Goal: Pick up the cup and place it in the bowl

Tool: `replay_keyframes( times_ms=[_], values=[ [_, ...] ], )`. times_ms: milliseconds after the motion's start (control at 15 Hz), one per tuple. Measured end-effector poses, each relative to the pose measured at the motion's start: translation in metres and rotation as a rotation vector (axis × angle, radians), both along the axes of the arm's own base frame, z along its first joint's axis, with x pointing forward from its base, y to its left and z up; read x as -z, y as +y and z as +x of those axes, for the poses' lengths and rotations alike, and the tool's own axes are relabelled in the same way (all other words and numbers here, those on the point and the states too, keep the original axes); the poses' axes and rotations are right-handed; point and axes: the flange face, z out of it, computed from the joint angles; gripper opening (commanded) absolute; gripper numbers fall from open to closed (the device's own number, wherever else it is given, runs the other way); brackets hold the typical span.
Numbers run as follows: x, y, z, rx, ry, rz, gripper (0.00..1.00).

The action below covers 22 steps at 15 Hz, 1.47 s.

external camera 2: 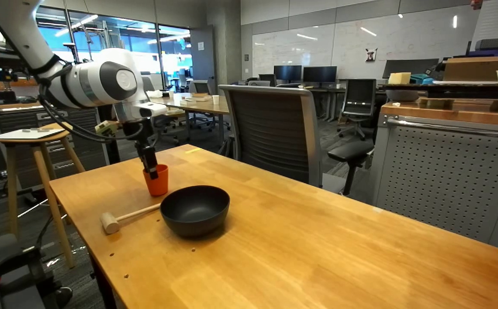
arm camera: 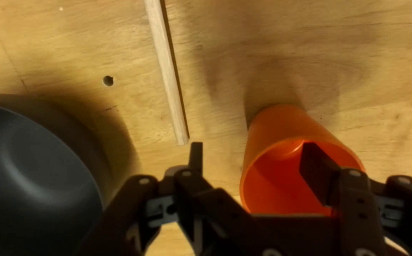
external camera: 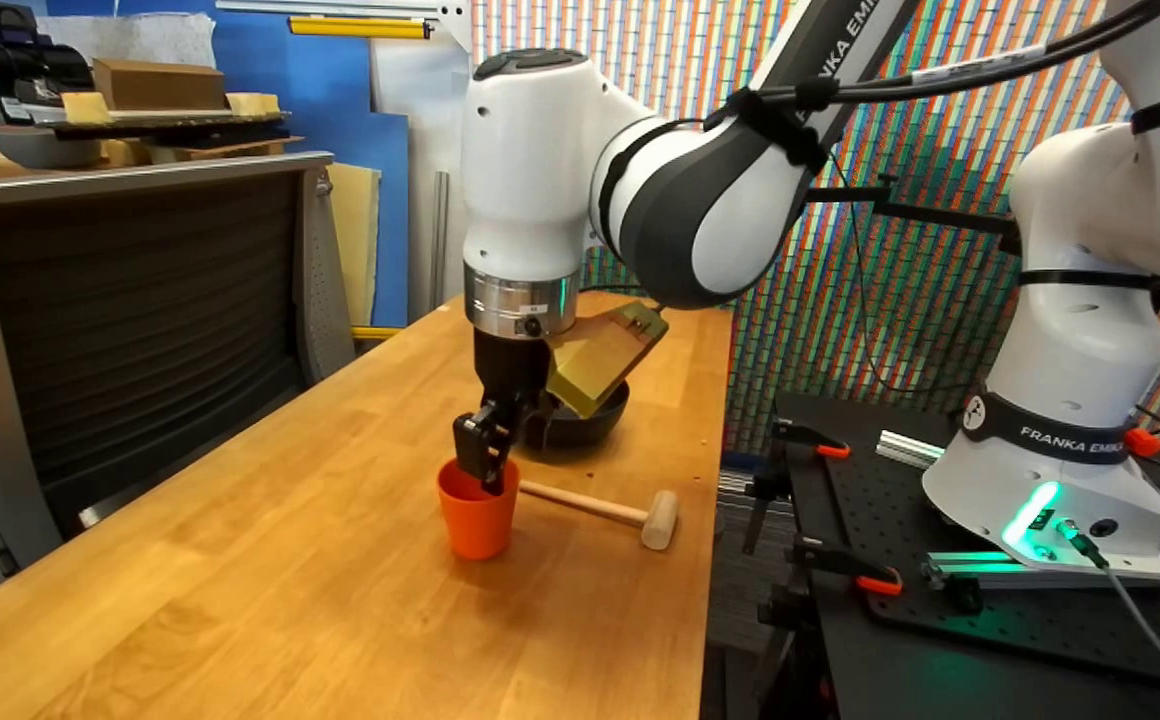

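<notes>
The orange-red cup (external camera: 478,528) stands upright on the wooden table. It also shows in an exterior view (external camera 2: 159,186) and at lower right in the wrist view (arm camera: 278,124). My gripper (external camera: 485,462) is open at the cup's rim, pointing down; it also shows in an exterior view (external camera 2: 150,166). In the wrist view my gripper (arm camera: 254,151) has one finger over or inside the cup's mouth and the other outside, on the bowl's side, apart from the wall. The black bowl (external camera 2: 189,228) sits beside the cup, partly hidden behind the arm in an exterior view (external camera: 580,430). It fills the wrist view's lower left (arm camera: 42,174).
A wooden mallet (external camera: 658,520) lies on the table by the cup and bowl; its handle end shows in the wrist view (arm camera: 167,71), between them. The table's edge (external camera: 708,600) runs past the mallet head. A chair (external camera 2: 274,128) stands against the table's far side.
</notes>
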Motion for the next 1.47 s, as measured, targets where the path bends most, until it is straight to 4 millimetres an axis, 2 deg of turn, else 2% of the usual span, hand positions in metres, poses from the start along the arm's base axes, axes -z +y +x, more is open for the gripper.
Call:
replay_keyframes(
  times_ms=[267, 333, 533, 600, 733, 867, 1000, 1267, 1467],
  values=[
    [0.023, -0.001, 0.008, -0.004, 0.009, -0.035, 0.10],
    [0.028, -0.003, 0.010, -0.004, 0.012, -0.043, 0.06],
    [0.038, -0.002, 0.016, -0.005, 0.016, -0.053, 0.03],
    [0.035, 0.000, 0.018, -0.006, 0.011, -0.052, 0.06],
    [0.030, 0.002, 0.020, -0.001, 0.004, -0.046, 0.06],
    [0.021, 0.000, 0.022, 0.020, -0.004, -0.041, 0.06],
    [0.000, -0.010, 0.027, 0.092, -0.036, -0.042, 0.06],
    [-0.055, -0.054, 0.031, 0.284, -0.128, -0.070, 0.06],
    [-0.074, -0.093, 0.014, 0.428, -0.176, -0.131, 0.06]
  ],
)
